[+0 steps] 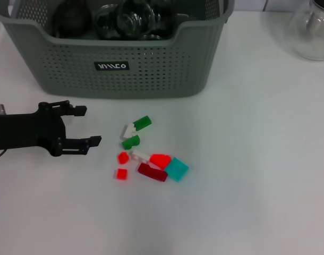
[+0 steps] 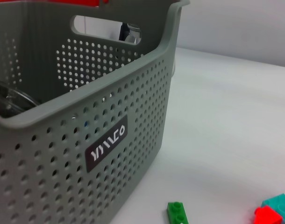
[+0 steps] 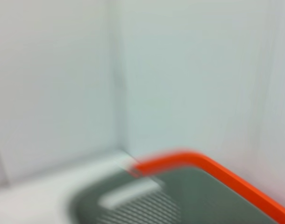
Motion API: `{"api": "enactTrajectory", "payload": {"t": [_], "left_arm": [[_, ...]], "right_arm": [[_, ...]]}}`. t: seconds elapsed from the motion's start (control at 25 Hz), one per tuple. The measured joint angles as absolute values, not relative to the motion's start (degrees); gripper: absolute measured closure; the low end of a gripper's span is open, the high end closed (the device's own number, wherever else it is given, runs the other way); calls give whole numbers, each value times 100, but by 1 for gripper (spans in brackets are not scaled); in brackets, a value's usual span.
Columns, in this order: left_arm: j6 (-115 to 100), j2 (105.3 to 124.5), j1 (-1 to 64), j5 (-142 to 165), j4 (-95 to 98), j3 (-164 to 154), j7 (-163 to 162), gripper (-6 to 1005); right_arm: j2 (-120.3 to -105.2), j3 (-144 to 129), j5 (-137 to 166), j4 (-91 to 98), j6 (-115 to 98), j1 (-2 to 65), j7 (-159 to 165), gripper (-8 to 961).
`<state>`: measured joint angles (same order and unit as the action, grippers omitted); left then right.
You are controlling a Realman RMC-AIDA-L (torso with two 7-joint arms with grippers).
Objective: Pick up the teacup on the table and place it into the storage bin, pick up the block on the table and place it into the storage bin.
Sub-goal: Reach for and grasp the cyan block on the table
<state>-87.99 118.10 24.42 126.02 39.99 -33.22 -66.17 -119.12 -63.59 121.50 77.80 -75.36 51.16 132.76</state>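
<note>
**Left gripper open beside the blocks, bin at the far edge**

You can see the storage bin (image 1: 146,69) standing at the far edge of the white table (image 1: 257,186). It is grey-green, with holes in its walls and a small black label (image 1: 111,66) on the front. Clear glass things (image 1: 125,21) lie inside it; you cannot tell for sure if one is the teacup.

Your left gripper (image 1: 90,126) is low over the table near its left edge. Its two black fingers are spread wide and hold nothing. It points at the blocks.

The blocks sit in a small bunch near the middle of the table: green blocks (image 1: 136,133), small red blocks (image 1: 122,164), a dark red block (image 1: 152,172) and a teal block (image 1: 177,169).

A round glass jar (image 1: 310,32) stands at the far right corner.

Your right gripper is not in sight.
</note>
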Motion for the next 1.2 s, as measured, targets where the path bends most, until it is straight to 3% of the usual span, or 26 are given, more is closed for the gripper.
{"api": "enactTrajectory", "payload": {"t": [0.32,0.56,1.2], "left_arm": [[-8796,11803,2373,12587,4017,-3322,-6616,153],[-8797,11803,2365,12571,4026,-3322,-6637,152],[-8777,11804,2364,12568,4018,-3313,-6624,152]], "right_arm": [[-11786,-6242,10613,8037,-9743,4185,12488,54],[-11992,-6720,11846,7791,-10473,4158,13000,54],[-12100,-9123,13766,4843,-9260,6166,15064,53]]}}
